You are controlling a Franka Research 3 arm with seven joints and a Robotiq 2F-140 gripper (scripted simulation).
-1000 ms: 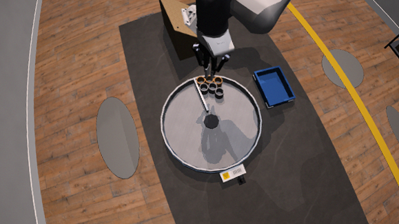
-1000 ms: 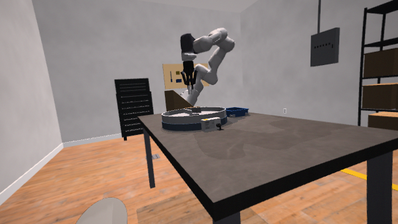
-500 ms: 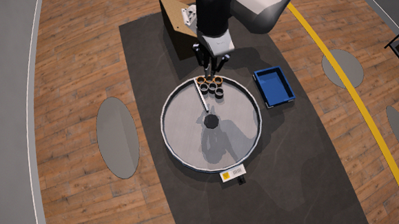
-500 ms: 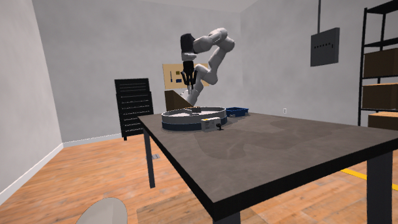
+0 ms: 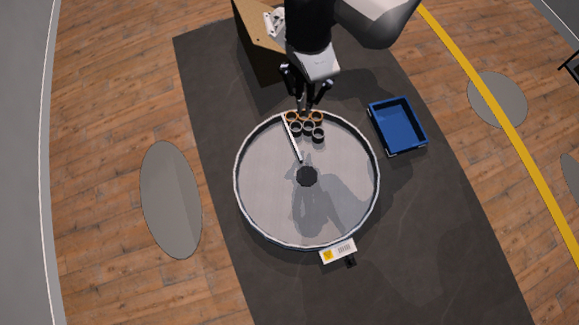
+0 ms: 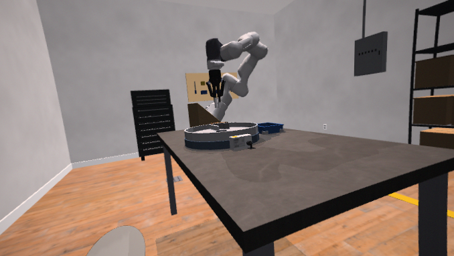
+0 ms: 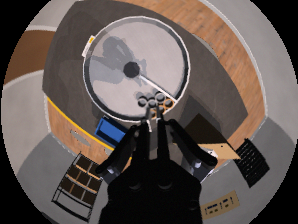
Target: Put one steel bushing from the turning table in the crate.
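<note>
Top view: turning table (image 5: 249, 145) sits mid-tabletop (image 5: 431, 268), with a radial divider bar (image 5: 291, 138) and a dark hub (image 5: 307, 176). Six bushings are clustered at the rim nearest the arm, just beside the bar: three brass-coloured ones (image 5: 291, 116) (image 5: 316, 116) against the rim, three grey steel bushings (image 5: 296, 128) (image 5: 308, 126) (image 5: 318, 135) a row inward, touching or nearly so. Blue crate (image 5: 375, 128) stands on the tabletop just beside the table's edge, nothing visible inside. Tool (image 5: 308, 103) hangs above the rim over the cluster; the exterior view shows it well above the tray, not at bushing height. Fingers are drawn nearly together with nothing between them. Judgement: the step in hand is the approach before the pick, with no bushing lifted or delivered. Next move calls for spreading the fingers, descending onto one grey bushing only, probably the outermost (image 5: 318, 135), which has the freest flank. Tight packing risks nudging neighbours or catching brass, and table rotation, if any, needs timing. Then carry to the crate and release.
</note>
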